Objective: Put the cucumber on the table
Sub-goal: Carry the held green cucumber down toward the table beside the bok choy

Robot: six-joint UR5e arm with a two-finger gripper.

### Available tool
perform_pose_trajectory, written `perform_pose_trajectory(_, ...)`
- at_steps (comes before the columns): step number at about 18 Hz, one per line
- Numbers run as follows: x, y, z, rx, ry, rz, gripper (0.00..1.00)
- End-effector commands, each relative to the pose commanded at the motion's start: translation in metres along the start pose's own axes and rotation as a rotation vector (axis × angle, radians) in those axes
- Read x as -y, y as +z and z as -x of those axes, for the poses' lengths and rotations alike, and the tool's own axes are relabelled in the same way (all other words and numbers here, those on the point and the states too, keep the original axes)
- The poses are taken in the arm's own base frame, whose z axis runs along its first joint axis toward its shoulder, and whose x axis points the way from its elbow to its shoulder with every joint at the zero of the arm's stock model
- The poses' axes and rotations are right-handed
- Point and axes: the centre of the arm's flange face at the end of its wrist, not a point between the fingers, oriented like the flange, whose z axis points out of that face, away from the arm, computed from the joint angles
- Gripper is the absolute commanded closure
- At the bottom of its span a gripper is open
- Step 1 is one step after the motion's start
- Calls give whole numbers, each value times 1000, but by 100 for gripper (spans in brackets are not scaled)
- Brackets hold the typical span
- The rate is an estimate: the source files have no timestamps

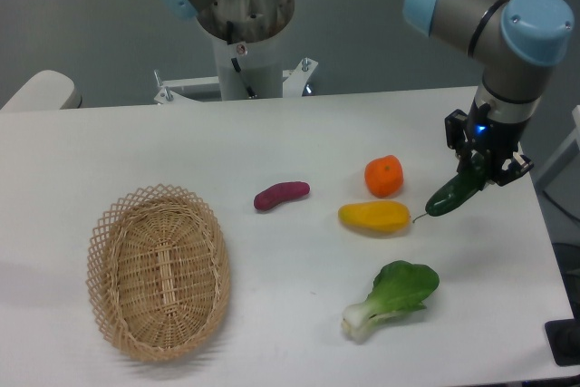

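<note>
On my table, left to right, I count one wicker basket, one purple sweet potato, one bok choy, one yellow mango, one orange, one cucumber. My gripper is clamped on the cucumber's upper end, hiding it, right of the mango. Its long axis slants down-left, stem tail by the mango.

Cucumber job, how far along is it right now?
Done: the gripper has the cucumber, clamped at its upper end. In hand: it hangs tilted at the table's right side, lower tip and stem tail just right of the yellow mango; whether it touches the surface is unclear. Left: set it flat on the table, open the jaws and pull away.
</note>
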Motion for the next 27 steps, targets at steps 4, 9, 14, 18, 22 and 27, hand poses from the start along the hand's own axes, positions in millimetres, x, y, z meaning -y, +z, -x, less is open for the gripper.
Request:
perform_pose_trajectory(4, 6, -1, 1, 4, -9, -1, 75)
perform_pose_trajectory(9, 33, 5, -3, -5, -14, -5, 75)
perform_pose_trajectory(14, 81, 18, -10, -22, -112, -15, 75)
perform_pose_trajectory(18, 128, 30, -19, 10, -180, -29, 75)
perform_pose_trajectory(22, 176, 61, -37, 41, -176, -46, 75)
perform_pose_trajectory(27, 198, 101, -63, 11, -120, -41, 74)
